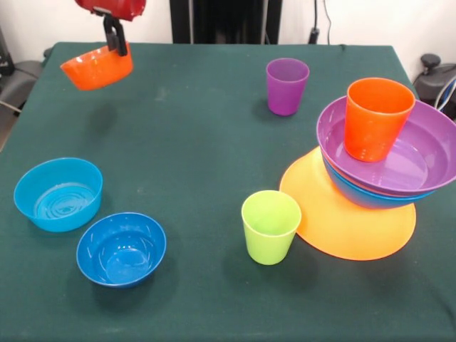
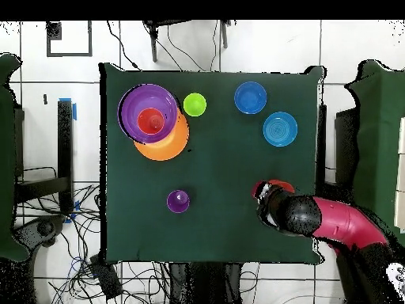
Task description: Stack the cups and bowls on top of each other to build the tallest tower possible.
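In the front view the black gripper (image 1: 116,39) hangs below the red arm end with its fingers clamped on the rim of a small glossy orange plastic bowl (image 1: 96,70), which tilts in the air above the dark green tablecloth (image 1: 192,157) and casts a faint shadow on it. The overhead view hides that grasp: there the red and black arm (image 2: 332,223) covers the gripper, and only a sliver of the orange bowl's rim (image 2: 278,184) peeks out beside it. The tower (image 1: 377,171) stands well apart, a wide orange-yellow plate at the bottom, a large blue bowl (image 1: 360,196) and a large purple bowl (image 1: 427,153) nested upright and leaning on it, an orange plastic tumbler (image 1: 376,117) standing inside the purple one. From above the blue bowl is hidden under the purple. A lime green tumbler (image 1: 271,226) stands just beside the tower, a purple tumbler (image 1: 286,85) farther off. A straight-sided light blue bowl (image 1: 58,194) and a small dark blue bowl (image 1: 121,248) sit side by side, apart from the rest.
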